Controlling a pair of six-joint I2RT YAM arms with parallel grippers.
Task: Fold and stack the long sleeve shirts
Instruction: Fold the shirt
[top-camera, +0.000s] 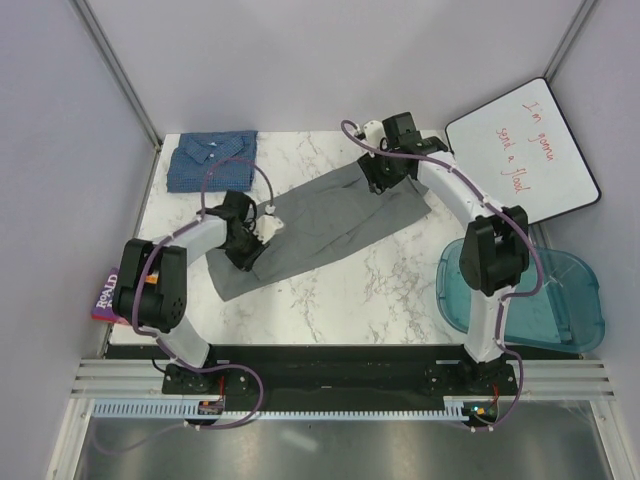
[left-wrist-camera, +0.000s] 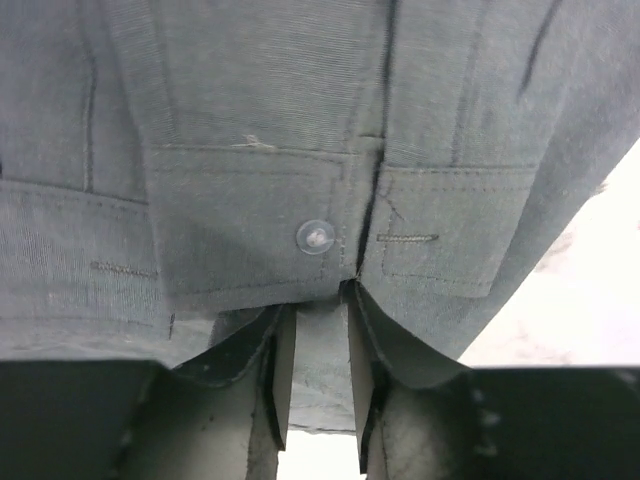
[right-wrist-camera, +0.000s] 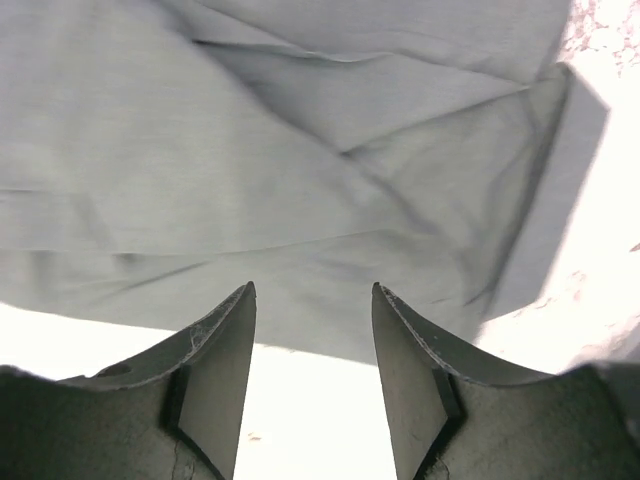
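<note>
far beyond the left end effector, in a back corner of the tabletop, the top view shows the blue shirt lying folded. the grey shirt stretches as a long strip from that end effector to the right end effector.

in the left wrist view the jaws stand narrow, pinching a fold of grey cloth, with a button just ahead.

in the right wrist view the jaws are wide and hold nothing, the shirt's edge just ahead.

my judgement: one shirt is done, the grey one is partly folded, and stacking is not yet done.
</note>
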